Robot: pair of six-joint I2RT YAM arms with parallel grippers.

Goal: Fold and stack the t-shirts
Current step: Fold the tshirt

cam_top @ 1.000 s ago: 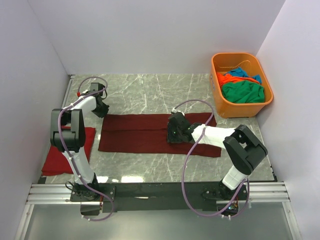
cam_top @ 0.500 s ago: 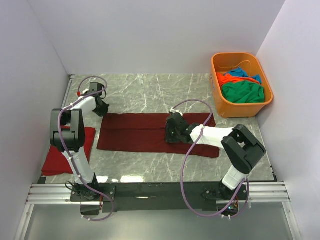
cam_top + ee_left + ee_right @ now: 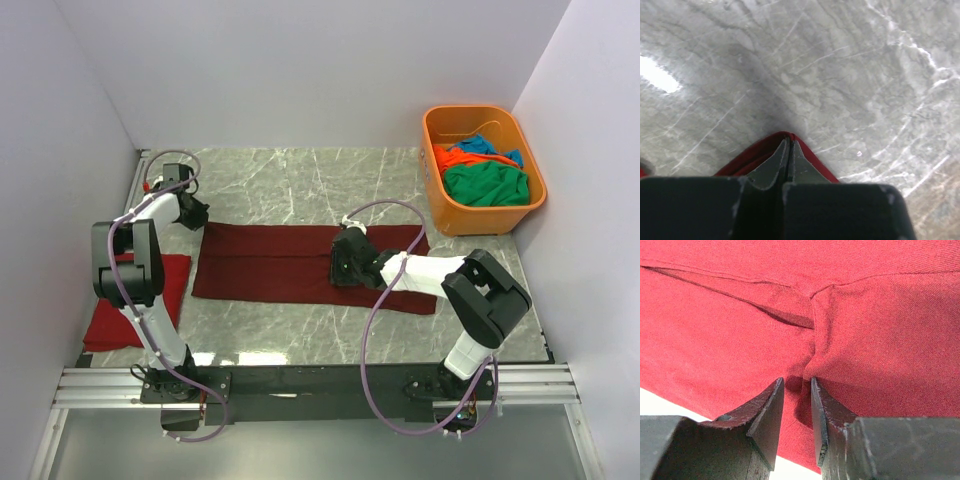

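A dark maroon t-shirt (image 3: 265, 265) lies folded into a long band across the middle of the table. My left gripper (image 3: 197, 214) is at its far left corner, shut on that corner; in the left wrist view the closed fingertips (image 3: 789, 140) have the cloth's edge (image 3: 811, 156) wrapped round them. My right gripper (image 3: 340, 266) rests on the band right of centre. In the right wrist view its jaws (image 3: 797, 382) are nearly closed on a small ridge of the maroon cloth (image 3: 865, 315). A bright red t-shirt (image 3: 125, 310) lies folded at the near left.
An orange plastic tub (image 3: 470, 220) stands at the back right, holding a green shirt (image 3: 485, 183), an orange shirt (image 3: 455, 158) and a blue shirt (image 3: 490, 145). Grey walls close in the left, back and right sides of the marble table (image 3: 300, 185).
My left gripper has moved left and slightly back, drawing the maroon shirt's left corner with it. The right gripper has hardly moved on the cloth.
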